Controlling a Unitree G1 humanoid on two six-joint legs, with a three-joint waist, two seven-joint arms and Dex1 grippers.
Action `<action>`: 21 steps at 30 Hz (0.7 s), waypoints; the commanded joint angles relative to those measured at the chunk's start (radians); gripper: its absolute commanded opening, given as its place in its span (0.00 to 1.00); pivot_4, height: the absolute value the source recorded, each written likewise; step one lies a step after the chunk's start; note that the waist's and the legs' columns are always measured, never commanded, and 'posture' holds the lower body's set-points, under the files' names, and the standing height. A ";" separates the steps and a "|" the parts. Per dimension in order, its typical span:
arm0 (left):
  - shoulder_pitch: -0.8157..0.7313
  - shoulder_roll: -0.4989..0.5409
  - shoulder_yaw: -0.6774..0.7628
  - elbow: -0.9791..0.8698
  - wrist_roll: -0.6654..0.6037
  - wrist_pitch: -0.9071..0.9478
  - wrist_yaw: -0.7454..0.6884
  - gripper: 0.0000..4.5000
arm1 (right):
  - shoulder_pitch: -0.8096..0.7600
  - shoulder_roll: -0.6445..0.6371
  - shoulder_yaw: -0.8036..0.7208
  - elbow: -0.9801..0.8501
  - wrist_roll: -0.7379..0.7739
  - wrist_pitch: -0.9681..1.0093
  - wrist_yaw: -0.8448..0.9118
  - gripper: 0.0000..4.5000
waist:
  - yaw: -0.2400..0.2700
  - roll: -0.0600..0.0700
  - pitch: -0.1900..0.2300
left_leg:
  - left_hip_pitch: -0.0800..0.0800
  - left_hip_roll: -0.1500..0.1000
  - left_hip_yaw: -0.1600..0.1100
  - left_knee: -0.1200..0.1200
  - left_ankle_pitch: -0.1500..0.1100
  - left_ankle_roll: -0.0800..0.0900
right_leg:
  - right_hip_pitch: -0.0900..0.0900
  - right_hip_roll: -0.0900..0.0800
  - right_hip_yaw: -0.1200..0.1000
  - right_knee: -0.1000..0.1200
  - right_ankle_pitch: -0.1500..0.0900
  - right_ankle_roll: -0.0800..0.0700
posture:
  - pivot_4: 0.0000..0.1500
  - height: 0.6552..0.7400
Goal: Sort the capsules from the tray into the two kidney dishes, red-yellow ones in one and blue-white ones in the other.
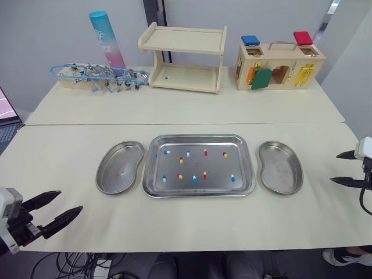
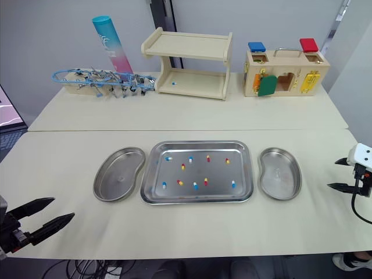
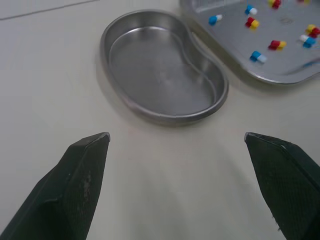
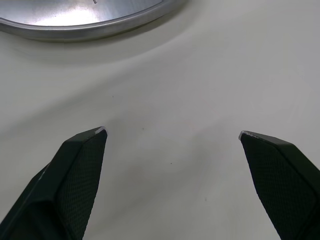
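A steel tray [image 1: 244, 152] lies mid-table with several loose capsules, red-yellow ones [image 1: 205, 153] and blue-white ones [image 1: 167, 152]. An empty kidney dish [image 1: 119, 168] lies to its left and another empty kidney dish [image 1: 281, 167] to its right. My left gripper [image 1: 65, 210] hovers open near the table's front left corner, well short of the left dish [image 3: 160, 65]. Beyond the right dish, at the table's right edge, my right gripper [image 1: 343, 168] stands open with nothing between its fingers. The rim of that dish [image 4: 85, 27] lies ahead of it.
Along the back of the table stand a blue hanging rack with clips, a tall teal-pink tube [image 1: 106, 38], a wooden shelf [image 1: 183, 58] with one blue-white capsule [image 1: 167, 77] on its lower board, and a wooden latch box [image 1: 279, 64]. A laptop edge [image 1: 7, 119] is at far left.
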 commanded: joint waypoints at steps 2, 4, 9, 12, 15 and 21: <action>0.006 -0.001 0.009 -0.073 -0.023 0.026 0.040 0.99 | -0.002 -0.011 -0.020 -0.009 0.008 -0.013 0.001 1.00 | 0.000 0.000 0.000 | 0.000 0.000 0.000 0.000 0.000 0.000 | 0.000 0.000 0.000 0.000 0.000 0.000 | 1.00 1.00; -0.006 0.001 -0.007 -0.097 -0.026 0.045 0.062 0.99 | 0.001 -0.016 -0.023 -0.006 0.010 -0.015 0.003 1.00 | 0.000 0.000 0.000 | 0.000 0.000 0.000 0.000 0.000 0.000 | 0.000 0.000 0.000 0.000 0.000 0.000 | 1.00 1.00; -0.026 0.011 -0.023 -0.096 -0.027 0.055 0.076 0.99 | 0.012 -0.024 -0.033 -0.020 0.022 -0.015 0.014 1.00 | 0.000 0.000 0.000 | 0.000 0.000 0.000 0.000 0.000 0.000 | 0.000 0.000 0.000 0.000 0.000 0.000 | 1.00 1.00; -0.034 0.014 -0.026 -0.072 -0.022 0.045 0.069 0.99 | 0.062 -0.023 -0.069 -0.114 0.084 0.018 0.052 1.00 | 0.000 0.000 0.000 | 0.000 0.000 0.000 0.000 0.000 0.000 | 0.000 0.000 0.000 0.000 0.000 0.000 | 1.00 1.00; -0.030 0.012 -0.029 -0.051 -0.015 0.030 0.057 0.99 | 0.137 -0.028 -0.104 -0.229 0.139 0.057 0.071 1.00 | -0.001 0.000 0.000 | 0.000 0.000 0.000 0.000 0.000 0.000 | 0.000 0.000 0.000 0.000 0.000 0.000 | 1.00 1.00; -0.032 0.001 -0.058 0.008 0.005 -0.027 0.026 0.99 | 0.303 -0.029 -0.192 -0.506 0.240 0.191 0.058 1.00 | 0.005 0.000 0.000 | 0.000 0.000 -0.001 0.000 0.000 0.000 | 0.001 0.000 0.000 0.000 0.000 0.000 | 1.00 1.00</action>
